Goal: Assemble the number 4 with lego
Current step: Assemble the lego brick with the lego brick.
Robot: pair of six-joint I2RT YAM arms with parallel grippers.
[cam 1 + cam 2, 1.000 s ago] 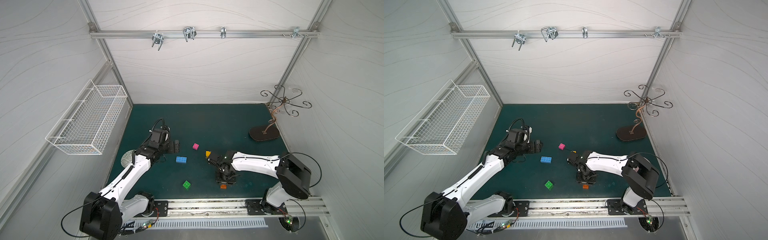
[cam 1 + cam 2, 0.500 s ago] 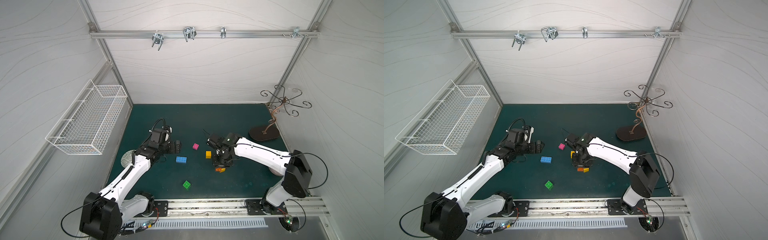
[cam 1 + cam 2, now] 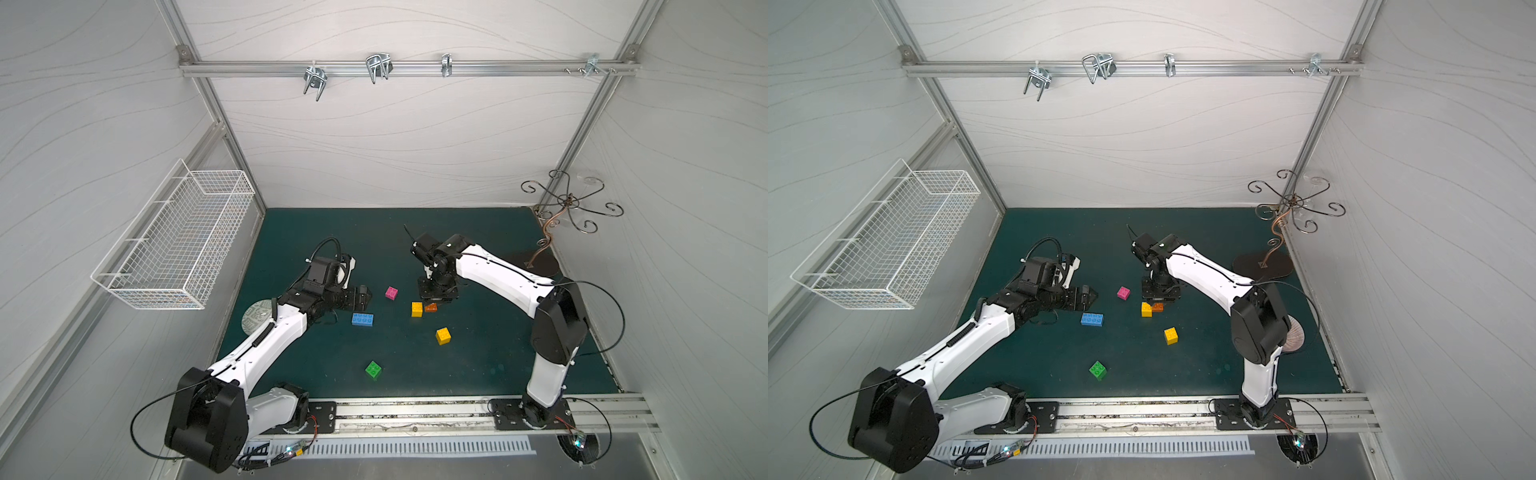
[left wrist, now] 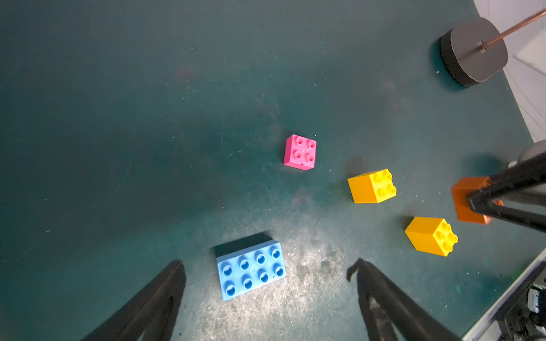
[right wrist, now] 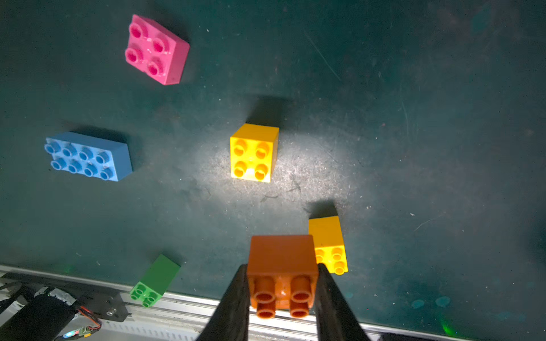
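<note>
The right end effector (image 5: 282, 283) is clamped on the orange brick (image 5: 282, 259), one black finger on each flank and the studs turned towards the wrist camera. In both top views this brick sits under the end effector near the middle of the dark green counter (image 3: 311, 232). It is close beside the far yellow brick (image 3: 417, 309), and the left wrist view shows a gap between the two. Whether the orange brick touches the counter I cannot tell.

The left end effector (image 4: 266, 265) hangs with its jaws spread wide and nothing between them. The blue brick (image 3: 362, 319) lies flat just ahead of it, studs up, apart from both fingers.

The other lego pieces lie singly on the counter, none joined to another. The pink brick (image 3: 391, 292) is between the two end effectors. The near yellow brick (image 3: 443, 336) is towards the front rail (image 3: 415, 411) from the orange one, and the green brick (image 3: 373, 369) is nearest that rail, studs up.

A white wire basket (image 3: 174, 249) hangs on the left wall, and the round base of a metal hook stand (image 3: 540, 264) sits in the far right corner
</note>
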